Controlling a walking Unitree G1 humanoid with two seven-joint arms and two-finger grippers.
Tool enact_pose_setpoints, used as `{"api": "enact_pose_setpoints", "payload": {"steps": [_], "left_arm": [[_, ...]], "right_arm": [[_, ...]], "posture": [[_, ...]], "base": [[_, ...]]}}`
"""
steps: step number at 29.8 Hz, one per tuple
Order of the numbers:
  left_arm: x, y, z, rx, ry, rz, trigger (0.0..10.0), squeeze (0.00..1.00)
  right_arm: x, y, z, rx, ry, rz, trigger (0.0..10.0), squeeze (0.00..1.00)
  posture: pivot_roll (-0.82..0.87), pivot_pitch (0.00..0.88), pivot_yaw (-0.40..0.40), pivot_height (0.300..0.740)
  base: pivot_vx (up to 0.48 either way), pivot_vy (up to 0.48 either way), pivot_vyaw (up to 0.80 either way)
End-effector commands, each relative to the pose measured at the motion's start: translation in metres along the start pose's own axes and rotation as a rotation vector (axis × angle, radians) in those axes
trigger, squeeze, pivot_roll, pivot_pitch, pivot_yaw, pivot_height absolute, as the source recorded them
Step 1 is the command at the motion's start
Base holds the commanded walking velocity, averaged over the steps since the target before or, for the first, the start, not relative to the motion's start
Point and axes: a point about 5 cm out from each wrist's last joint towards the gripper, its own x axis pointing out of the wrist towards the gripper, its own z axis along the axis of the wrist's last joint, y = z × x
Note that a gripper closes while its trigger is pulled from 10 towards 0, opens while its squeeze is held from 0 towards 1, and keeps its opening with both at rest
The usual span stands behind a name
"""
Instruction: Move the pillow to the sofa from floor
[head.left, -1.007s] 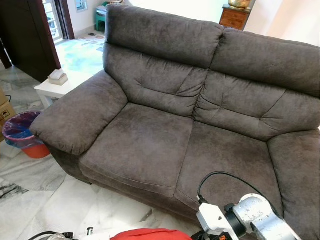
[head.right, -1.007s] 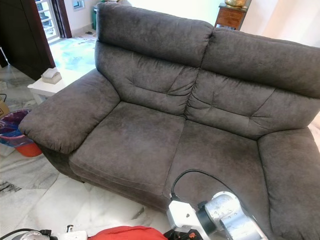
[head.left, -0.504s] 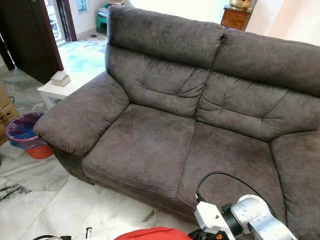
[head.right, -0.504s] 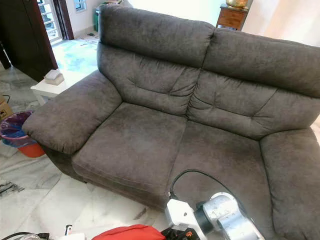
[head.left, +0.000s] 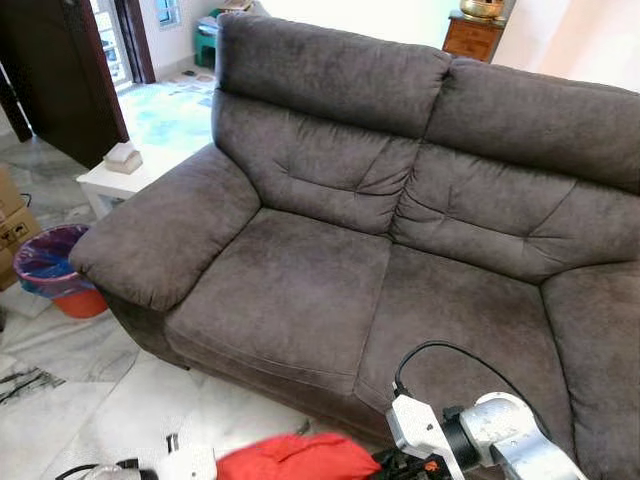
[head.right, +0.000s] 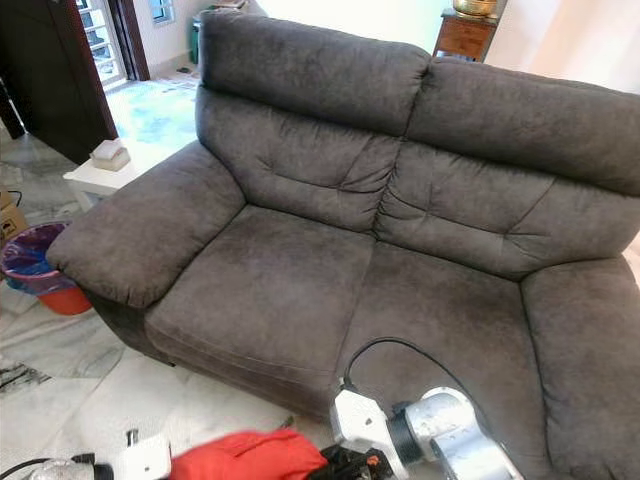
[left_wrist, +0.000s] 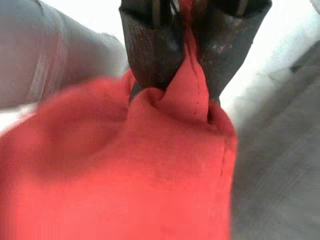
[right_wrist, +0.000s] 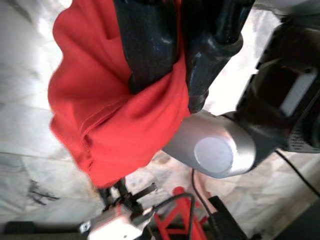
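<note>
Wrist views: both tools (left_wrist: 187, 75) (right_wrist: 172, 65) pinch red pillow (left_wrist: 125, 175).

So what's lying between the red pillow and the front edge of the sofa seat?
Nothing: in the left eye view, just bare marble floor separates the red pillow from the sofa seat's front edge.

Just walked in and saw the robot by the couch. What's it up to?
It is carrying a red pillow toward the grey sofa. Both the left gripper and the right gripper have their jaws pinched on the pillow's fabric, holding it low in front of the sofa's seat. The pillow is not on the sofa yet.
</note>
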Motion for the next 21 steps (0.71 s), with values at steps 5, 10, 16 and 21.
{"api": "enact_pose_setpoints", "payload": {"steps": [5, 10, 16, 21], "left_arm": [[0.009, 0.047, 0.061, -0.113, -0.309, 0.314, 0.0, 0.00], [0.009, 0.070, 0.092, -0.195, -0.432, 0.558, 4.8, 0.00], [0.007, 0.083, 0.115, -0.396, -0.554, 0.784, 10.0, 0.00], [0.012, 0.082, 0.123, -0.416, -0.536, 0.884, 10.0, 0.00]], "right_arm": [[0.003, -0.026, 0.001, -0.056, -0.010, -0.291, 10.0, 0.00], [0.007, -0.034, -0.009, 0.009, -0.042, -0.450, 10.0, 0.00], [-0.002, -0.055, -0.030, 0.229, -0.117, -0.935, 10.0, 0.00], [-0.001, -0.057, -0.032, 0.339, -0.261, -1.095, 10.0, 0.00]], "posture": [[0.18, 0.109, -0.071, 0.740], [0.18, 0.111, -0.069, 0.740], [0.18, 0.115, -0.065, 0.740], [0.18, 0.112, -0.058, 0.740]], "base": [[0.000, 0.000, 0.00], [0.000, 0.000, 0.00], [0.000, 0.000, 0.00], [0.000, 0.000, 0.00]]}}
